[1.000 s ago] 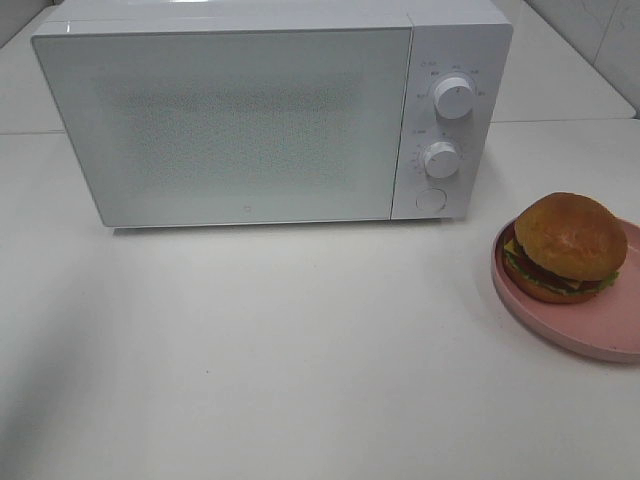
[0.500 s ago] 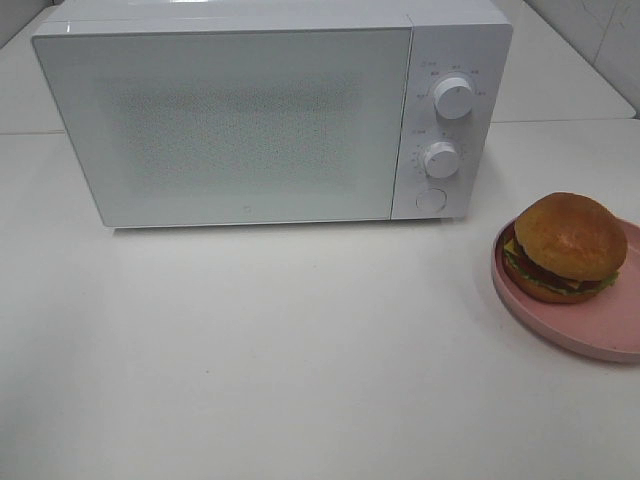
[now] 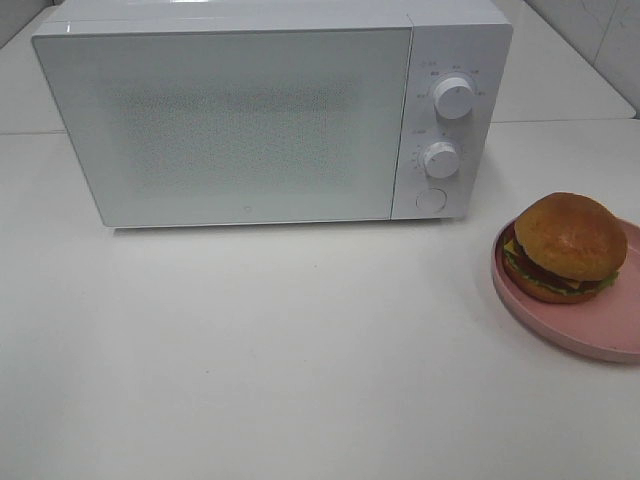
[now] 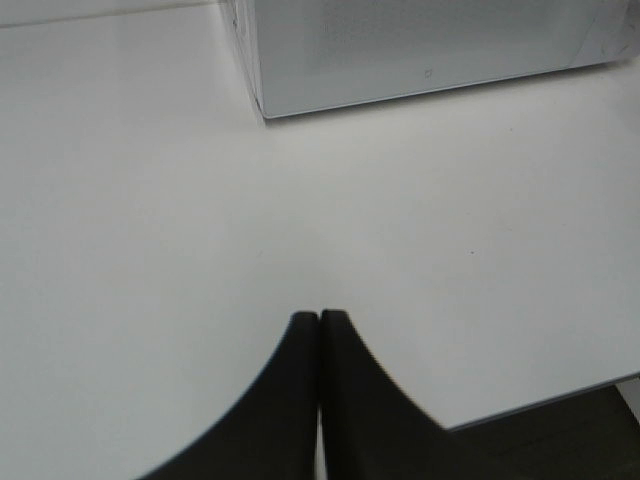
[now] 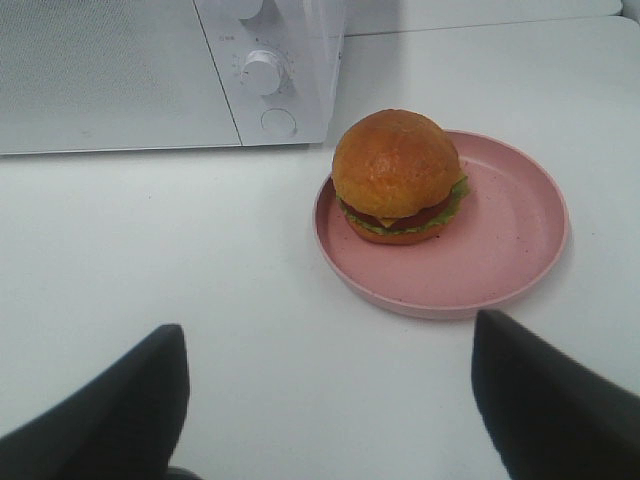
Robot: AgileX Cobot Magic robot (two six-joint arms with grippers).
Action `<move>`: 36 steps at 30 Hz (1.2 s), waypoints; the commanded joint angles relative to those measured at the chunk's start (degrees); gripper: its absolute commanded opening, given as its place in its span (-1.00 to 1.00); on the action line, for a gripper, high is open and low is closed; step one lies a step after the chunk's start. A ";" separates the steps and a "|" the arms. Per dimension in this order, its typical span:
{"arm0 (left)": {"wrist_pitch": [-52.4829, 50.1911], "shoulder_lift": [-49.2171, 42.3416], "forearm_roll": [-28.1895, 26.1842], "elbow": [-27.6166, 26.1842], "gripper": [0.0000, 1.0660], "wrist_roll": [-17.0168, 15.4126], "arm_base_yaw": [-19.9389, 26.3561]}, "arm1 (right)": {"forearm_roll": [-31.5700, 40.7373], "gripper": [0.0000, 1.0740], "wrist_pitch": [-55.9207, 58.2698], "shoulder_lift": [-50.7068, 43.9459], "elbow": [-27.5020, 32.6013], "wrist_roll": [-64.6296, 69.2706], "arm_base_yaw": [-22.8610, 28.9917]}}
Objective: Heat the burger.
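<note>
No object has moved: burger (image 3: 569,247) on pink plate (image 3: 600,335) right of microwave (image 3: 270,115), white counter (image 3: 300,360); left tool (image 4: 319,318) closed, right tool (image 5: 330,400) open

One microwave (image 3: 250,120) with two knobs (image 3: 454,98), one burger (image 3: 568,243), one pink plate (image 3: 600,335).

golden-brown burger (image 3: 569,238), pink plate (image 3: 600,335), white microwave (image 3: 250,120)

The microwave (image 3: 270,110) had a glossy white door with a fine dotted mesh; beside it, the bench (image 3: 300,350) looked smooth and matt. The burger (image 3: 566,246) bun shone faintly on a smooth pink plate (image 3: 600,335), perhaps plastic.
</note>
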 commanded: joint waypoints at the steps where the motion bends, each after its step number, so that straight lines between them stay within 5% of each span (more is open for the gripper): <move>1: -0.74 -3.32 -0.23 0.11 -0.99 0.97 0.11 | -0.11 0.36 -0.86 -1.60 0.17 -0.74 -0.40; 9: -0.80 -3.50 -0.34 0.11 -0.99 -1.60 0.11 | -0.06 0.36 -0.86 -1.60 0.17 -0.74 -0.40; 36: -0.80 -3.50 -0.29 0.11 -0.99 -1.38 0.29 | -0.06 0.36 -0.86 -1.60 0.17 -0.74 -0.40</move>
